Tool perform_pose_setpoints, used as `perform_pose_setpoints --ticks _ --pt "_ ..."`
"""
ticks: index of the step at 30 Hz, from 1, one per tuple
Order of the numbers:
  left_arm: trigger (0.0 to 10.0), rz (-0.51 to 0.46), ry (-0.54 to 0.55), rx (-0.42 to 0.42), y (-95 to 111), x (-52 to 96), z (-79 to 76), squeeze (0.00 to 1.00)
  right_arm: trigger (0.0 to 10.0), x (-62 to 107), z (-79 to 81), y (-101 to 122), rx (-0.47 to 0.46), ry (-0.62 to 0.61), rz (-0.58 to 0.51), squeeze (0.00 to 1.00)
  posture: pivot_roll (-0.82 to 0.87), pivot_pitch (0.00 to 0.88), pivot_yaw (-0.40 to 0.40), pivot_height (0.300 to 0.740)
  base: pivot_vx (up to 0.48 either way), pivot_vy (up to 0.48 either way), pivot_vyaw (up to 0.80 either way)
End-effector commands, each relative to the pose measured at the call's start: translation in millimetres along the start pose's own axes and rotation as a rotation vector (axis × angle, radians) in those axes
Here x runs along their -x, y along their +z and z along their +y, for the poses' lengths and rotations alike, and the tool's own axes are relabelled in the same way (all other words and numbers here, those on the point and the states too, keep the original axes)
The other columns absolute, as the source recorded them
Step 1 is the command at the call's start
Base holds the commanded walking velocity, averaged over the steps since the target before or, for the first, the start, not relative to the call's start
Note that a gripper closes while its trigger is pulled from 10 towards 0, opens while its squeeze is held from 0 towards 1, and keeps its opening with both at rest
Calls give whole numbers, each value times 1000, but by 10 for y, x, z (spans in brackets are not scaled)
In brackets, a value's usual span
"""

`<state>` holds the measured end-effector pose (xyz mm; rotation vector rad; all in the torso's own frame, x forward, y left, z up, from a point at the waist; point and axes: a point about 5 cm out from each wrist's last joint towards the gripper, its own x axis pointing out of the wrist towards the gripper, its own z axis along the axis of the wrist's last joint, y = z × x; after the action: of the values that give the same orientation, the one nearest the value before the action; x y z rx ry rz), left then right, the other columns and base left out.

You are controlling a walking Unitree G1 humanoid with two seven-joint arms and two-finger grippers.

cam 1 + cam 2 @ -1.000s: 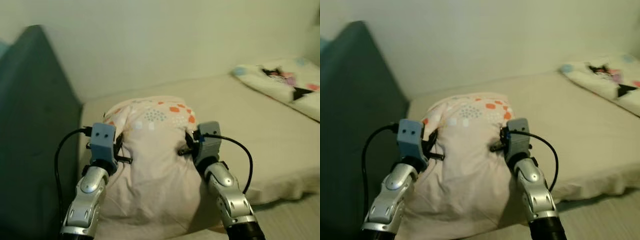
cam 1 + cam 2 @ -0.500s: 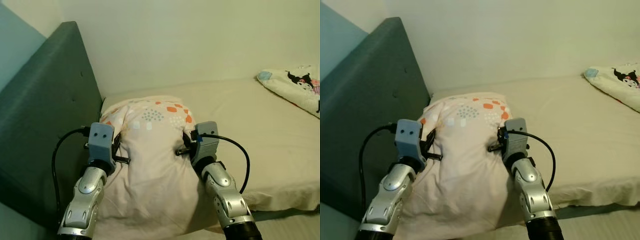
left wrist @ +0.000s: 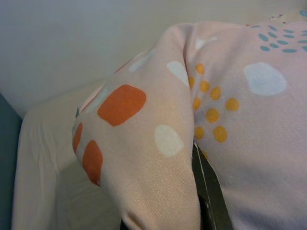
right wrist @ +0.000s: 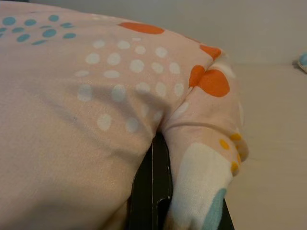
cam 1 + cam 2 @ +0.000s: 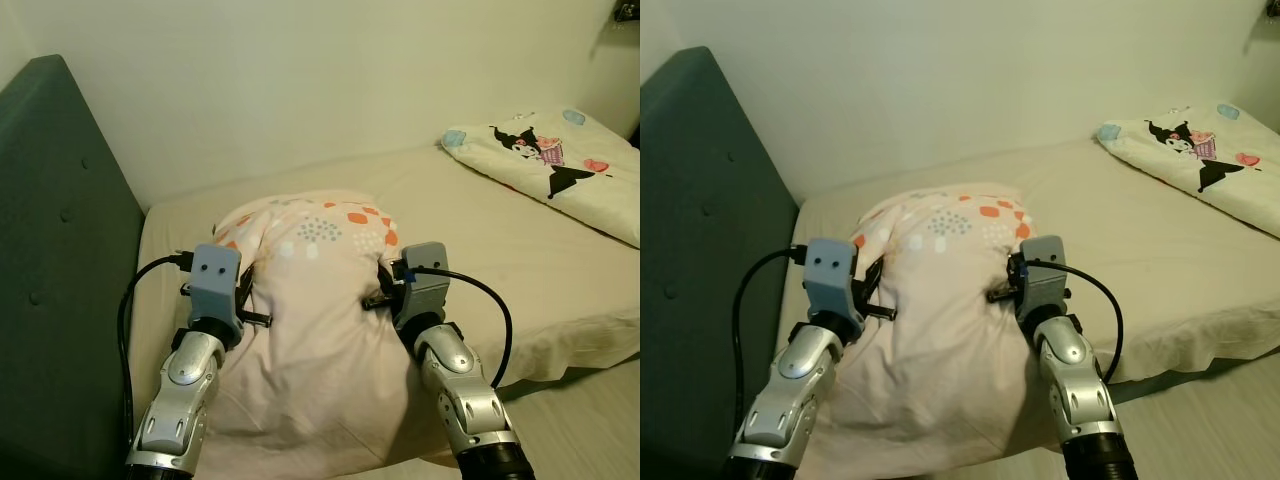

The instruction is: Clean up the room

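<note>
My left gripper (image 5: pixel 243 300) and right gripper (image 5: pixel 383 288) each pinch a fold of the pink pillow (image 5: pixel 315 300) bulging between them, fingers (image 4: pixel 152 191) clamped tight on fabric, above the bed (image 5: pixel 500 250).

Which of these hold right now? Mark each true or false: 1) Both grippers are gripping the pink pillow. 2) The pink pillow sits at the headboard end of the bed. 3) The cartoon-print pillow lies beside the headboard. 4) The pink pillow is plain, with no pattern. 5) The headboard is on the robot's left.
1) True: the left gripper and right gripper pinch the pink pillow on its two sides.
2) True: it lies on the bed next to the headboard.
3) False: the cartoon-print pillow lies at the far right, away from the headboard.
4) False: it carries orange, white, blue and yellow spots.
5) True.
</note>
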<state>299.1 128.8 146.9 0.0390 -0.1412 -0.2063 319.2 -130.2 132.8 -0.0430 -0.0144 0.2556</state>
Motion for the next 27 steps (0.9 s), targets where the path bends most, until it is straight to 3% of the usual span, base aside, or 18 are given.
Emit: perform_pose_setpoints --ticks 1,27 --pt "10000 -27 -11 -32 61 -23 -9 0 10000 -30 66 96 17 17 -54 0 -69 96 54 740 0 0 0" --pt "10000 -28 -21 -43 60 -43 -20 0 10000 -32 17 94 28 -17 -58 0 -75 79 62 740 0 0 767"
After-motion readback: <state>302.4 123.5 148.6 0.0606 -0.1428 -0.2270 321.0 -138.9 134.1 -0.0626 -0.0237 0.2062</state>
